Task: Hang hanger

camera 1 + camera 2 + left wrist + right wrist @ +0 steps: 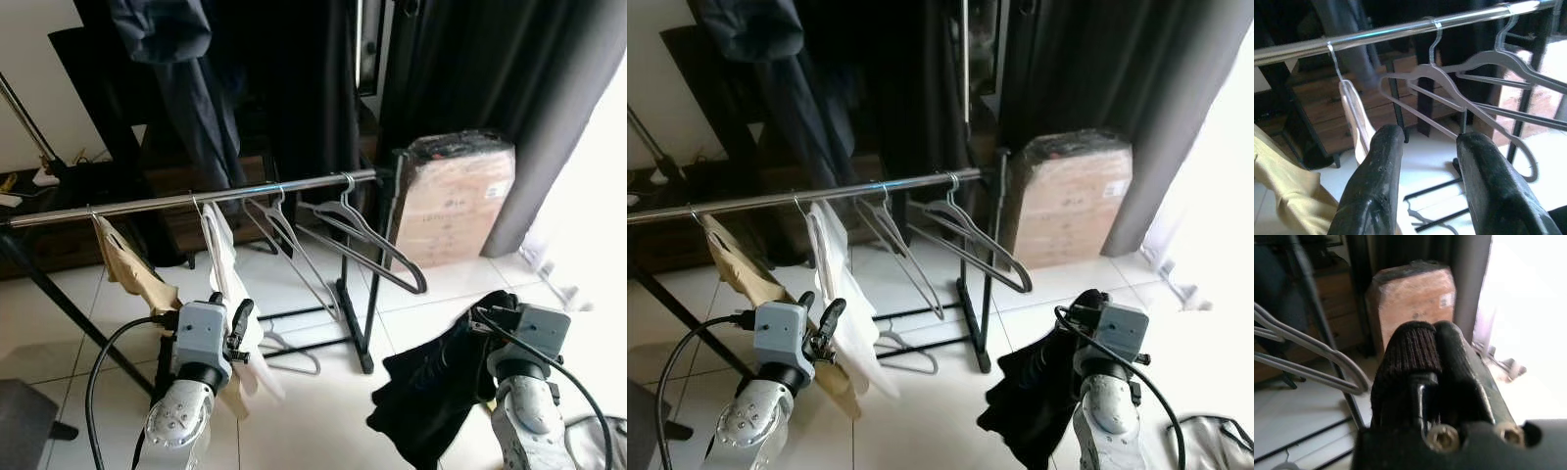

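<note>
Gripping dark garment (441, 382) in right gripper (1422, 367), fingers pinched on fabric. Spreading left gripper (1425, 161) empty below rail (196, 201). Risking snagging hung hangers (362, 235), dropping cloth.

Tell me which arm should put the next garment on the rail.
Right, probably: the right tool is shut on the black garment, below the rail's free end; the left tool is open, facing hung hangers.

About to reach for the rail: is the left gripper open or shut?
Open. The left gripper's two black fingers stand apart, nothing between them, pointing at the grey plastic hangers on the chrome rail.
</note>
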### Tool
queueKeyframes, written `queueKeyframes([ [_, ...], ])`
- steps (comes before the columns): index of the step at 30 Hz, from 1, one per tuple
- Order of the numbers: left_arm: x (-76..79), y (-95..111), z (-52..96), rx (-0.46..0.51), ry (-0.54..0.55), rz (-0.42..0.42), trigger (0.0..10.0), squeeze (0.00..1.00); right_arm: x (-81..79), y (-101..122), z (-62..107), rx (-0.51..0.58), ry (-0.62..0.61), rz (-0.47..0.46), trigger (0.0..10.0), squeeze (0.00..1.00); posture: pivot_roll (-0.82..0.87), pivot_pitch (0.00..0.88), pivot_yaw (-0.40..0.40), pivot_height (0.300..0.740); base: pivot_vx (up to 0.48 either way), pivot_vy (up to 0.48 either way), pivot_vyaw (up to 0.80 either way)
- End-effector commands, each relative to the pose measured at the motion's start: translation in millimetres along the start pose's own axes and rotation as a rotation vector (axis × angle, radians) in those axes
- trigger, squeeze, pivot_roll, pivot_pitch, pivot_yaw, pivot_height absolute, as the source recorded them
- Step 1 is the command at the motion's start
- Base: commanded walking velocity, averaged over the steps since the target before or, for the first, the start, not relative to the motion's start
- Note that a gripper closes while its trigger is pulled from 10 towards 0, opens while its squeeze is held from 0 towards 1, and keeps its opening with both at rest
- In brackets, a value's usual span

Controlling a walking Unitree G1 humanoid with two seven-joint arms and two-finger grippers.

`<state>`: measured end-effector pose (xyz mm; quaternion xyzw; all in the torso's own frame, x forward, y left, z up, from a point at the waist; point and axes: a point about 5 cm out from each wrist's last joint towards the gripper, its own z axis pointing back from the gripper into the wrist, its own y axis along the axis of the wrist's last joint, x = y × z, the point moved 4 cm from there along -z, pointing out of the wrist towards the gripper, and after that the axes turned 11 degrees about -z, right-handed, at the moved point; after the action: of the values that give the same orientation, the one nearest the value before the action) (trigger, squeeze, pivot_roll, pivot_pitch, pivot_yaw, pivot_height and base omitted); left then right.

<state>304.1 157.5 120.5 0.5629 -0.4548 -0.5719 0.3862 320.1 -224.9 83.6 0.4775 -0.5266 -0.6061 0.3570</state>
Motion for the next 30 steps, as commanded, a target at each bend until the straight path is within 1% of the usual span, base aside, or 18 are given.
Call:
queueKeyframes([
  [1, -4.6, -3, 2.0, -0.015, 0.009, -0.002, 10.0, 0.00, -9.1, 4, -0.7, 0.012, 0.023, -0.012, 10.0, 0.00, -0.03, 0.114, 0.015, 0.740, 0.398, 0.000, -0.48],
  [5, -3.7, -3, 2.1, -0.016, 0.006, 0.000, 10.0, 0.00, -9.2, 3, -0.7, 0.012, 0.024, -0.017, 10.0, 0.00, -0.03, 0.111, 0.014, 0.740, 0.398, 0.000, -0.80],
  [10, -1.8, -4, 1.8, -0.021, 0.004, 0.002, 10.0, 0.00, -10.2, 4, -0.5, 0.018, 0.032, -0.006, 10.0, 0.00, -0.03, 0.108, 0.015, 0.740, 0.395, 0.000, 0.00],
  [12, -1.5, -4, 1.9, -0.024, 0.005, 0.004, 10.0, 0.00, -10.5, 3, -0.3, 0.016, 0.033, -0.007, 10.0, 0.00, -0.03, 0.107, 0.015, 0.740, 0.159, 0.000, 0.00],
  [16, -1.7, -10, 2.9, -0.068, 0.024, 0.047, 10.0, 0.00, -10.5, 2, 0.4, 0.012, 0.035, -0.004, 10.0, 0.00, -0.02, 0.100, 0.015, 0.740, 0.000, 0.000, 0.00],
  [20, 6.2, -18, 1.3, -0.131, -0.029, 0.032, 10.0, 0.00, -10.5, 1, 0.5, 0.009, 0.036, -0.002, 10.0, 0.00, -0.02, 0.095, 0.015, 0.740, 0.000, 0.000, 0.00],
  [21, 11.0, -23, 0.5, -0.166, -0.057, 0.024, 10.0, 0.00, -10.7, 1, 0.3, 0.009, 0.037, -0.002, 10.0, 0.00, -0.02, 0.093, 0.015, 0.740, 0.000, 0.000, 0.00],
  [24, 15.8, -31, -1.0, -0.214, -0.083, 0.011, 10.0, 0.00, -11.4, 0, 0.1, 0.008, 0.039, -0.002, 10.0, 0.00, -0.02, 0.091, 0.017, 0.740, 0.000, 0.000, 0.00],
  [25, 16.8, -33, -3.2, -0.236, -0.080, 0.023, 10.0, 1.00, -11.8, 0, 0.0, 0.007, 0.039, -0.003, 10.0, 0.00, -0.03, 0.088, 0.017, 0.740, 0.000, 0.000, 0.00],
  [28, 21.1, -35, -10.1, -0.269, -0.092, 0.043, 10.0, 1.00, -12.4, 0, 0.0, 0.006, 0.040, -0.004, 10.0, 0.00, -0.02, 0.087, 0.019, 0.740, 0.000, 0.000, 0.00],
  [29, 25.7, -33, -19.9, -0.301, -0.100, 0.047, 10.0, 1.00, -12.6, 0, -0.3, 0.006, 0.040, -0.005, 10.0, 0.00, -0.02, 0.089, 0.018, 0.740, 0.000, 0.000, 0.00],
  [30, 26.8, -33, -22.9, -0.314, -0.099, 0.046, 10.0, 1.00, -12.7, 0, -0.4, 0.006, 0.040, -0.005, 10.0, 0.00, -0.02, 0.088, 0.018, 0.740, 0.000, 0.000, 0.00],
])
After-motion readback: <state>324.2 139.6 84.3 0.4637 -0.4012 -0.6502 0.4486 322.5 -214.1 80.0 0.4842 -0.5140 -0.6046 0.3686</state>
